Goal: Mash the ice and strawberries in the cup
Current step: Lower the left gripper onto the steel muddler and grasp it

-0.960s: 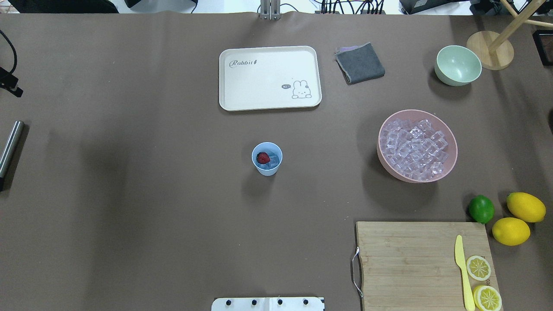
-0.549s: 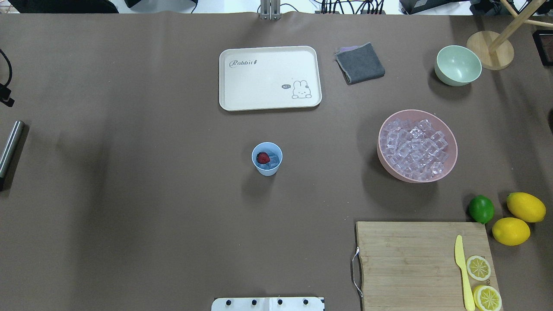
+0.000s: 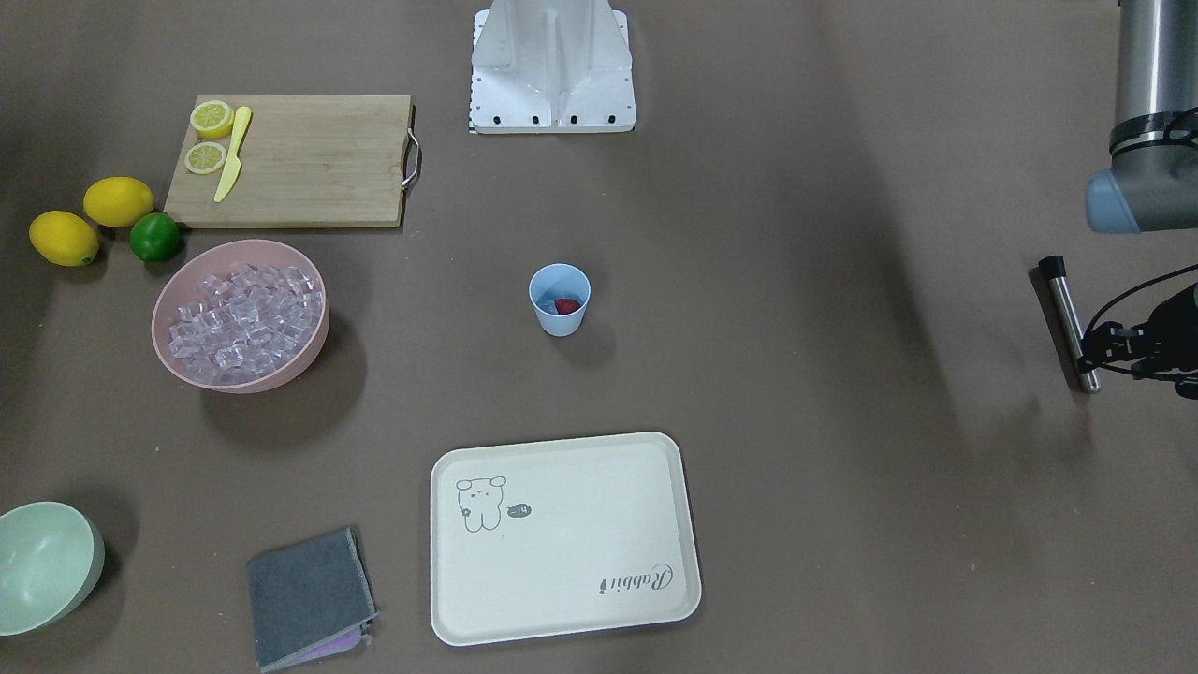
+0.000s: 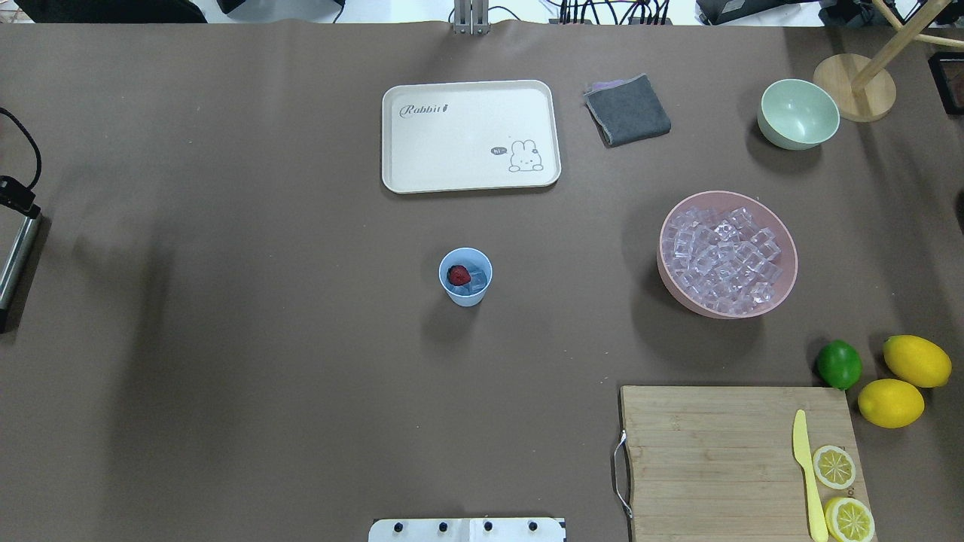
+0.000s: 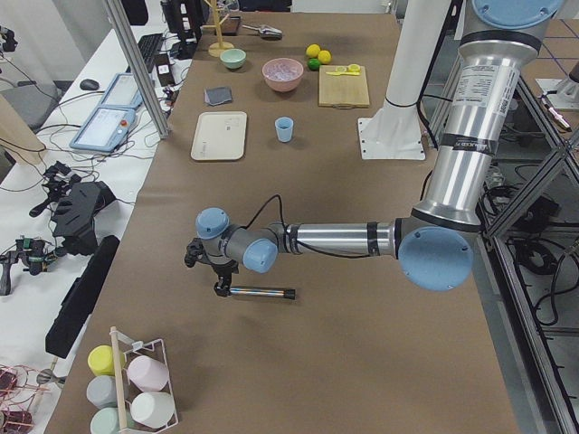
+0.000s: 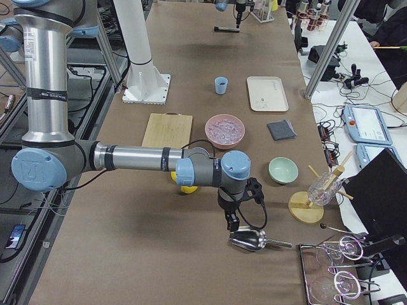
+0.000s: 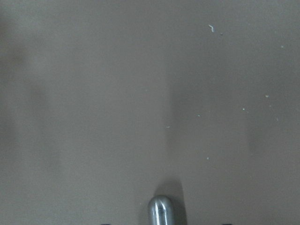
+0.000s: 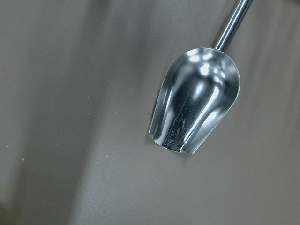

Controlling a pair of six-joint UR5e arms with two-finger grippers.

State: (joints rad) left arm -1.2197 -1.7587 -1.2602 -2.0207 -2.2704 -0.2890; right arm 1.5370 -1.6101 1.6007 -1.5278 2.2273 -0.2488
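Note:
The light-blue cup (image 4: 465, 292) stands mid-table, holding a dark red strawberry (image 4: 458, 275) on a few pieces of ice (image 4: 477, 281). More ice (image 4: 723, 260) is heaped in the pink bowl (image 4: 715, 312). My left gripper (image 3: 1093, 348) hovers at the table's left end over one end of a metal rod (image 3: 1065, 314). In the left wrist view the rod's rounded tip (image 7: 161, 211) lies between two dark finger slivers set wide apart, so that gripper is open. My right gripper (image 6: 232, 223) hangs just above a steel scoop (image 8: 197, 108); whether it is open or shut I cannot tell.
A cream tray (image 4: 471, 181), a grey cloth (image 4: 627, 110) and a pale green bowl (image 4: 798, 114) lie at the far side. Near the right front sit a cutting board (image 4: 708, 459) with a yellow knife (image 4: 804, 467), lemon slices, a lime (image 4: 839, 363) and two lemons.
In the overhead view my left gripper has slid along the left edge toward the rod and now sits over its far end. The cup and bowls have not moved.

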